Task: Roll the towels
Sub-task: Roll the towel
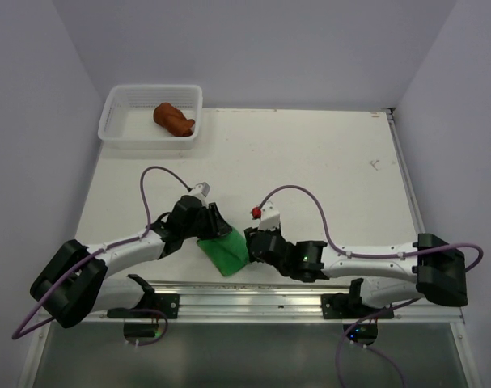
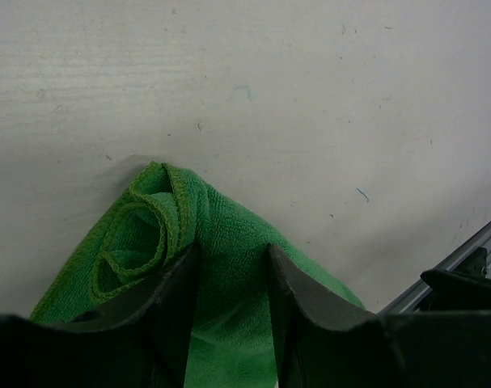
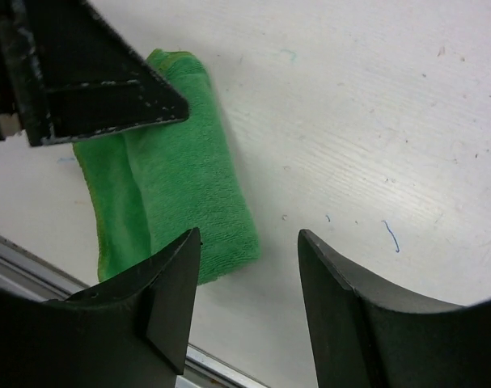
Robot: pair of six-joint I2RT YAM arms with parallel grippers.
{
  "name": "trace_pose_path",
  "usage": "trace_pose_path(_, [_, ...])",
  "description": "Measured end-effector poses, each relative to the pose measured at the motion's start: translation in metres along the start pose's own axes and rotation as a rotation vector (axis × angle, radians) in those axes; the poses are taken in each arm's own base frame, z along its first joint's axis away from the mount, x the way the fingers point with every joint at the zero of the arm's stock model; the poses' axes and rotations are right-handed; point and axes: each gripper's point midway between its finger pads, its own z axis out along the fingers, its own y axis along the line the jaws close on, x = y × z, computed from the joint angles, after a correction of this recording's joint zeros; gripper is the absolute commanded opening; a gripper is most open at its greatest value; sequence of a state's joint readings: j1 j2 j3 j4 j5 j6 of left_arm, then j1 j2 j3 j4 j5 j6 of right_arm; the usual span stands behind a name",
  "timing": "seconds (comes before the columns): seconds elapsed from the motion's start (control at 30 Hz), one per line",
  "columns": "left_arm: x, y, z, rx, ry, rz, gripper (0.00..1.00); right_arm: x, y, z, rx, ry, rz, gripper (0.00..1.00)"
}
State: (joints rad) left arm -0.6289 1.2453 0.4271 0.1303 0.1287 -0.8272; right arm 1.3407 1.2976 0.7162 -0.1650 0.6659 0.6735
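Observation:
The bright green towel lies rolled near the table's front edge, between my two grippers. My left gripper is down on its left part; in the left wrist view the fingers straddle the roll with green cloth filling the gap, and the spiral end shows to the left. My right gripper is open and empty just right of the towel; in its view the towel lies beside the left finger, apart from it. The rust-brown towel lies rolled in the basket.
The white mesh basket stands at the table's far left corner. A metal rail runs along the front edge just below the towel. The left gripper's finger shows over the towel's far end in the right wrist view.

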Motion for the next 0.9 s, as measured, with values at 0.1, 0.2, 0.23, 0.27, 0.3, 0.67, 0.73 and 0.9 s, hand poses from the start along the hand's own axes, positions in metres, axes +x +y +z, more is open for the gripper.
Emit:
trace_pose_path(0.1, [0.0, 0.0, 0.0, 0.0, 0.0, 0.0, 0.43, -0.003, -0.015, 0.011, -0.008, 0.03, 0.103, 0.56])
trace_pose_path(0.2, [0.001, 0.001, -0.001, 0.001, -0.002, 0.0, 0.43, 0.005, -0.016, 0.018, -0.049, 0.072, 0.175, 0.57])
trace_pose_path(0.23, [0.001, 0.001, -0.002, 0.002, -0.003, 0.0, 0.43, 0.008, -0.015, 0.019, -0.061, 0.085, 0.186, 0.58])
trace_pose_path(0.27, [0.002, 0.002, -0.002, 0.002, -0.004, 0.0, 0.43, 0.013, -0.014, 0.02, -0.074, 0.102, 0.199, 0.58])
trace_pose_path(0.3, [0.002, 0.002, -0.002, 0.002, -0.005, 0.0, 0.43, 0.017, -0.012, 0.021, -0.086, 0.116, 0.211, 0.58])
trace_pose_path(0.67, [0.002, 0.002, -0.004, 0.003, -0.008, 0.0, 0.43, 0.04, 0.003, 0.032, -0.168, 0.186, 0.315, 0.59])
trace_pose_path(0.73, [0.003, 0.003, -0.005, 0.002, -0.011, -0.001, 0.43, 0.04, 0.003, 0.032, -0.171, 0.186, 0.317, 0.59])
trace_pose_path(0.9, [0.004, 0.004, -0.006, 0.003, -0.013, -0.003, 0.43, 0.039, 0.002, 0.029, -0.17, 0.185, 0.316, 0.7])
